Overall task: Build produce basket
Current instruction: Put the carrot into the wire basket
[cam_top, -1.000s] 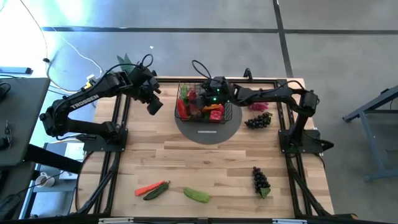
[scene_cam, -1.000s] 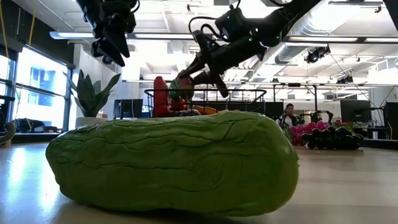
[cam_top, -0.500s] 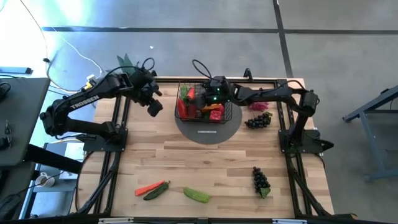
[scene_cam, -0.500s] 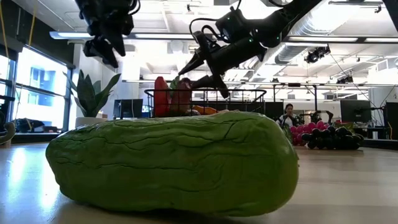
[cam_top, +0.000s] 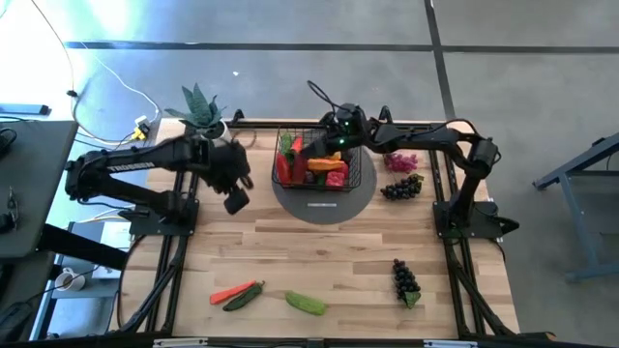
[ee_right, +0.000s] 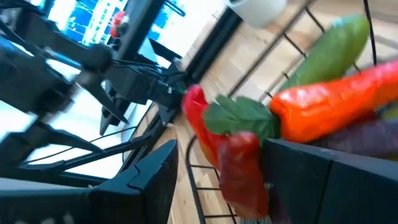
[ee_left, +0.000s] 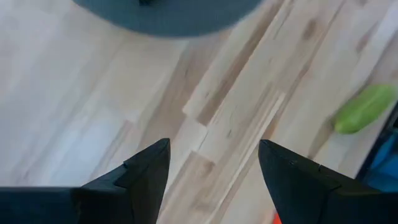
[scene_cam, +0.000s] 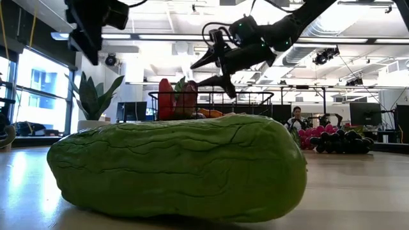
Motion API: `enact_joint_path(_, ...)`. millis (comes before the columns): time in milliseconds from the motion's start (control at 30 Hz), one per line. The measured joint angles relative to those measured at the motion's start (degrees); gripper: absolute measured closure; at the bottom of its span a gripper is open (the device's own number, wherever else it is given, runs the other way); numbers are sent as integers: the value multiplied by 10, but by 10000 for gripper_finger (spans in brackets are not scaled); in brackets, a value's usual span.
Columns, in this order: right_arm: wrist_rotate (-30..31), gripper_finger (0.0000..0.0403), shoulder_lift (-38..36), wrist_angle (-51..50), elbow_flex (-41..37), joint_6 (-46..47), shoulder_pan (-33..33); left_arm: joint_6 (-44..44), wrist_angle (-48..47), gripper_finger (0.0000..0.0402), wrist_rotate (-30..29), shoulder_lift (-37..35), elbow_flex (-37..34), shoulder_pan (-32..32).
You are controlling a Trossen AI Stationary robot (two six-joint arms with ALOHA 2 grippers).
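The black wire basket (cam_top: 356, 174) stands on a grey round mat (cam_top: 324, 210) at the table's far middle. It holds red (ee_right: 239, 165), orange (ee_right: 336, 102) and green (ee_right: 329, 50) produce. My right gripper (cam_top: 327, 142) hovers open and empty above the basket's far side, and shows in the low view (scene_cam: 206, 69) above the rim (scene_cam: 255, 94). My left gripper (cam_top: 235, 200) is open and empty above bare table, left of the mat; its wrist view (ee_left: 214, 152) looks down on wood. A green cucumber (cam_top: 306, 304) lies near the front edge.
A carrot (cam_top: 227, 292) and a dark green cucumber (cam_top: 243, 298) lie at the near left. Dark grapes lie at the near right (cam_top: 404, 280) and right of the mat (cam_top: 400, 187), with pink grapes (cam_top: 402, 161) behind them. A potted plant (cam_top: 200, 106) stands at the far left corner.
My right gripper has opened above the basket; the red piece that stood between its fingers stays upright in the basket. My left gripper has swung from beside the basket toward the table's near edge, to the left of the mat.
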Motion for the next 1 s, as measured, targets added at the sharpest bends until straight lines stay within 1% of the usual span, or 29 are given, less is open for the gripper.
enact_joint_path(100,-3,187,-17,-1,0,-20,-5,-41,0,167,-19,-1,-16,-51)
enact_joint_path(333,-3,187,-46,-2,0,-40,-18,-147,4,167,-38,-1,-34,-157)
enact_joint_path(600,-3,187,-72,-6,0,-78,-18,-252,20,167,-40,-1,-52,-287)
enact_joint_path(767,-2,187,-79,-9,0,-64,-12,-297,39,167,-43,-1,-54,-366)
enact_joint_path(867,-1,187,-79,-9,0,-61,-1,-317,45,167,-61,4,-54,-412)
enact_joint_path(1000,0,187,-80,-6,0,-54,23,-336,72,167,-109,4,-54,-475)
